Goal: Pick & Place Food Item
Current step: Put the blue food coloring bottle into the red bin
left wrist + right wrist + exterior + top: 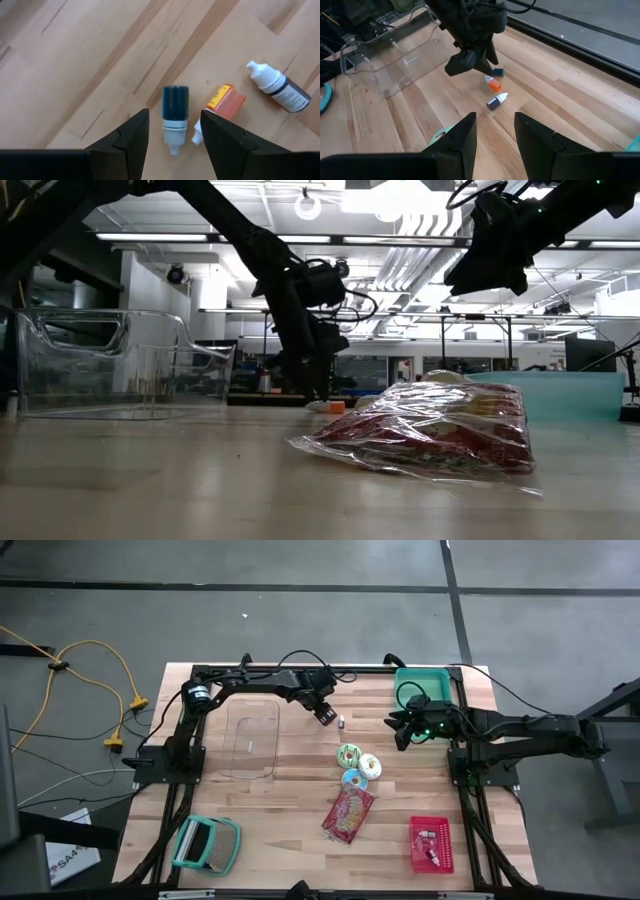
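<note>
While left gripper [172,137] spread straddles white-capped blue bottle [175,116], orange bottle [226,102] crowds alongside.

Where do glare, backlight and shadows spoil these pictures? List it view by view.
Low view: ceiling lights glare behind, so the left arm and right arm read as dark silhouettes, and the snack bag glints. High view: flat, even light; the clear container nearly vanishes against the table. Left wrist view: soft shadows under the white-capped blue bottle. Right wrist view: even light, no glare.

Partly cut-off "SA4" on white box [70,858] beside the table, nothing else legible
</note>
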Controlling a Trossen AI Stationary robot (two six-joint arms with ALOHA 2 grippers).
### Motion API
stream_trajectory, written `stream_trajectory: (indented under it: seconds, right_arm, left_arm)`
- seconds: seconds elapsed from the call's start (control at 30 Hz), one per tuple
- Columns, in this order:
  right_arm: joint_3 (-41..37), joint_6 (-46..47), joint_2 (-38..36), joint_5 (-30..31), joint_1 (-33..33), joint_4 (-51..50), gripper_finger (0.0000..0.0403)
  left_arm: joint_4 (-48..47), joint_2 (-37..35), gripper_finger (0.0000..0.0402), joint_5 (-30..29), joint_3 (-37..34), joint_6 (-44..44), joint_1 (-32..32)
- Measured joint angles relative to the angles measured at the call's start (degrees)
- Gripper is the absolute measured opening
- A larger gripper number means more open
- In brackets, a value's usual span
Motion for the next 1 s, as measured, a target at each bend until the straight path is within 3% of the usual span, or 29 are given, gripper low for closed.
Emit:
stream_trajectory:
  seconds: [0.77, 1.0]
  right_arm:
    - [0.0, 0.0, 0.0, 0.0, 0.0, 0.0, 0.0121]
    - [0.0, 0.0, 0.0, 0.0, 0.0, 0.0, 0.0121]
  left_arm:
    - [0.8, 1.6, 0.0171, 0.3, 0.0, 1.0, -0.2]
    - [0.6, 1.6, 0.0135, 0.3, 0.0, 1.0, -0.2]
